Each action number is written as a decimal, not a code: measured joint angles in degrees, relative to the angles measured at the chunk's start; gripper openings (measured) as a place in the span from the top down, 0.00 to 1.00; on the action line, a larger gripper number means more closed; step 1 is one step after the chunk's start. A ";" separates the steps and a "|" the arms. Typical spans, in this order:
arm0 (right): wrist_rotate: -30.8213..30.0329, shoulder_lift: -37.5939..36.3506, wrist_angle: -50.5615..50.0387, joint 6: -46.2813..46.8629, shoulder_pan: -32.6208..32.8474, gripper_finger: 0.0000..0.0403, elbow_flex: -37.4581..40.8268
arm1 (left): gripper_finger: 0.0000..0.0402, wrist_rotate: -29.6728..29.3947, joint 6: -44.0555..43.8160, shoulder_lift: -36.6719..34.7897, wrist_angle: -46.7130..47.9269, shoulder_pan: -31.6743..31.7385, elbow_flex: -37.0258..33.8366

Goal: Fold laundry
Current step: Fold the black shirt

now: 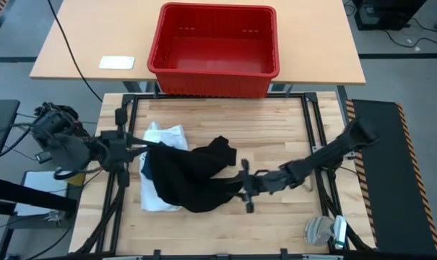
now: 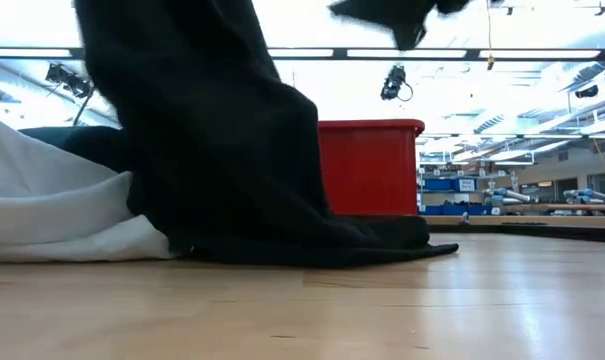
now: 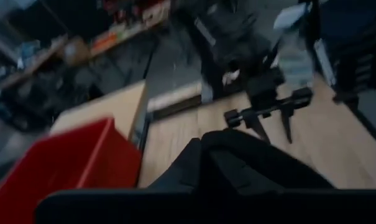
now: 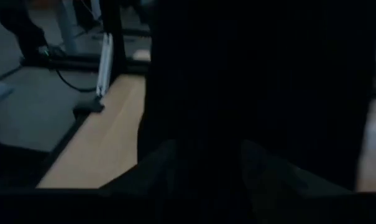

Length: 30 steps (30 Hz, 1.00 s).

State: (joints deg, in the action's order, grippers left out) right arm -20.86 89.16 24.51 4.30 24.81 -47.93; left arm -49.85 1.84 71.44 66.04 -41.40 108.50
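Black soft cloth garment [image 1: 193, 177], the largest piece on the wooden slatted table [image 1: 276, 130], hangs from your left gripper alone and drapes over the white cloth shirt [image 1: 164, 137], which lies flat beneath it on the left gripper's side. Red plastic crate [image 1: 214, 47] sits on the far table, well beyond both tools, and plays no part yet.

Step in hand, as judged: lifting and spreading the black garment so it can be laid flat for a first fold. To do it well, grasp the cloth with the right gripper too, draw the two grippers apart evenly until the cloth hangs without bunching, and carry it clear of the white shirt before lowering, or the two pieces will drag together. Low view shows the black cloth's bottom edge trailing on the table, so raise more before any sideways travel.

Left gripper [image 1: 147, 149]: arm reaches in high from its side, fingers clenched on the black garment's edge, directly above the white shirt.

Right gripper [image 1: 245, 185]: arm extended long and low across the table, tool at the garment's opposite edge. Its fingers stand released; its own wrist view is filled with dark fabric.
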 joint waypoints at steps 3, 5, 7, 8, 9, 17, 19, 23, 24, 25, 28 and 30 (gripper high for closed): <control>0.26 6.42 4.17 1.50 -0.51 0.47 0.03 | 0.90 0.39 -4.90 0.43 5.09 2.28 -3.92; 0.98 9.66 6.26 2.58 -1.03 0.42 0.03 | 0.86 0.57 -5.59 0.68 5.21 3.50 -7.94; 3.86 12.70 7.97 4.69 -1.70 0.38 -0.05 | 0.83 0.75 -6.80 0.78 4.49 4.08 -11.89; 5.83 14.14 8.34 5.80 -1.91 0.36 -0.61 | 0.82 0.62 -8.23 0.66 4.03 4.27 -13.51; 7.17 15.60 8.97 6.75 -2.08 0.34 -1.39 | 0.81 0.64 -10.03 0.43 3.99 4.40 -15.16; 4.26 25.79 2.84 3.87 -0.15 0.32 -13.81 | 0.80 8.58 -25.74 0.41 11.64 4.59 -24.66; 1.73 28.07 0.22 2.72 0.67 0.33 -17.97 | 0.80 10.53 -29.74 0.43 13.63 4.56 -25.59; -4.73 33.10 -6.70 -1.75 3.58 0.35 -26.16 | 0.80 12.29 -32.36 0.50 15.73 4.56 -26.55; -5.87 34.11 -8.14 -2.42 4.29 0.35 -27.82 | 0.80 12.29 -32.77 0.50 16.34 4.56 -26.55; -6.85 35.07 -9.37 -2.84 4.98 0.36 -29.58 | 0.80 12.26 -33.56 0.48 16.83 4.63 -26.55; -8.07 37.47 -10.85 -3.03 6.37 0.36 -33.39 | 0.80 12.24 -35.17 0.48 17.02 4.69 -26.55; -8.89 38.69 -12.29 -2.99 6.63 0.36 -34.74 | 0.80 12.22 -36.08 0.48 17.01 4.69 -26.55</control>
State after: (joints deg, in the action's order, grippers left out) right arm -29.75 127.86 12.22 1.31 31.44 -82.67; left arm -37.63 -34.23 71.92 83.05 -36.71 81.95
